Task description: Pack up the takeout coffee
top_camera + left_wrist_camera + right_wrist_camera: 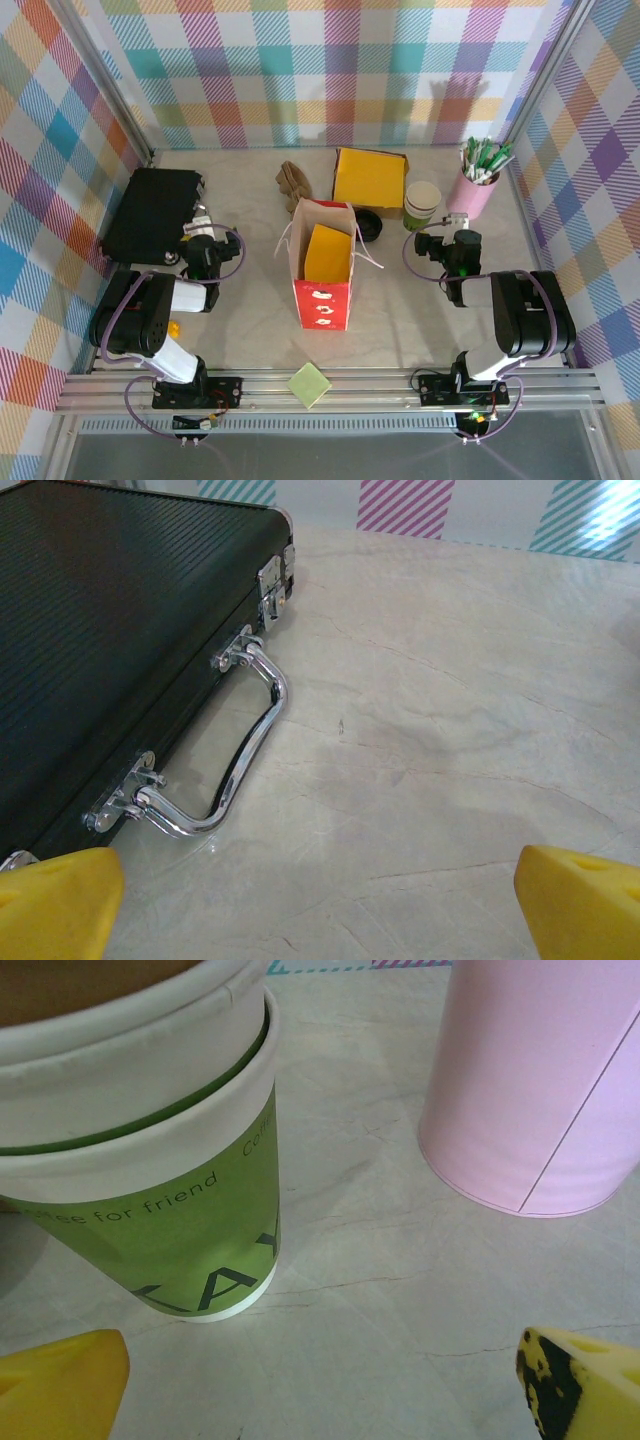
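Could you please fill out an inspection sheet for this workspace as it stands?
Surface: pale marbled tabletop, no spills seen.
Job's things: round black lids lie beside the upright, open red paper bag, not yet inside.
Clutter: black ribbed case, flat yellow box, stack of lidless green cups, pink cup of pens, brown crumpled item, green notepad.
Hands: left hand open, empty, near the case's handle; right hand open, empty, facing the stack.
Cables: purple cables loop along both arms, no snag seen.
Surroundings: plaid walls.

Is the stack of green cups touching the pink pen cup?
Apart. The right wrist view shows a strip of bare table between the stack of green cups and the pink cup, at the bases and the walls alike.
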`<act>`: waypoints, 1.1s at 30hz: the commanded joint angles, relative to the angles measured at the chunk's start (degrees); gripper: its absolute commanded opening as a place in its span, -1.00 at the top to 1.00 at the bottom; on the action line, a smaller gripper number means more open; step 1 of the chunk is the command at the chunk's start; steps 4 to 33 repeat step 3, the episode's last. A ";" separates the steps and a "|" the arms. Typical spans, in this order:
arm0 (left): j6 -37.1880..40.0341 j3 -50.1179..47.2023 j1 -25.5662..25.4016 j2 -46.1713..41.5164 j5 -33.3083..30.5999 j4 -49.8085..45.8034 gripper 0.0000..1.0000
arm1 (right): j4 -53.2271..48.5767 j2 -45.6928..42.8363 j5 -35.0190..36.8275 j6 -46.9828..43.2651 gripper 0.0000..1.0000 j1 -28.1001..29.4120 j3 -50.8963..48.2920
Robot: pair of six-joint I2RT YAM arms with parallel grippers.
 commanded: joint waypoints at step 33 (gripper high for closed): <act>1.05 0.26 -0.13 0.29 0.05 -0.35 -0.99 | 1.99 -0.10 -1.05 0.76 -0.98 -0.26 0.88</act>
